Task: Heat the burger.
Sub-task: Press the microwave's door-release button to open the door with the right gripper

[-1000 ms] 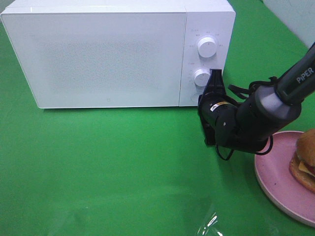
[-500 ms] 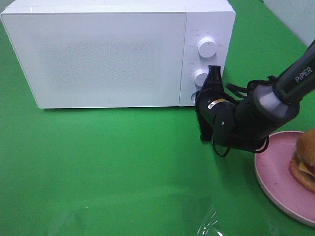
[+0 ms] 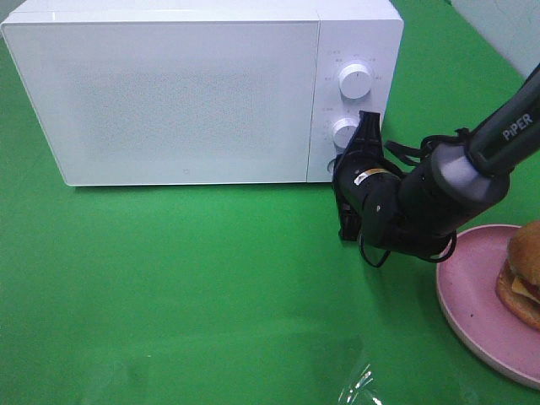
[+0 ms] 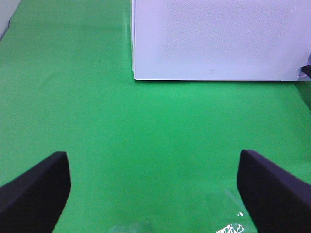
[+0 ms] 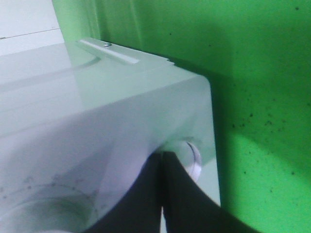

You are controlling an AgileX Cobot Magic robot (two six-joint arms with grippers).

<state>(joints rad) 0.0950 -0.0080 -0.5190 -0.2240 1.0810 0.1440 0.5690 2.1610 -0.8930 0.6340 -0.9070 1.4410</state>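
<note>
Opening the microwave [image 3: 186,93] looks the step in hand — it stands shut. The right gripper [image 3: 368,126], jaws together, noses at its lower knob [image 3: 344,132]; the left gripper [image 4: 155,194] hangs agape in front. The burger [image 3: 525,274] sits right of the microwave (on a plate [image 3: 472,312]). Next, likely: a square press — then the door.

light: bright, even | shadows: soft | right wrist view: blurred close-up

The black right gripper [image 3: 344,167] now sits slightly further left than a second ago, pressed closer to the white box-shaped microwave oven's [image 3: 186,93] lower control panel.
</note>
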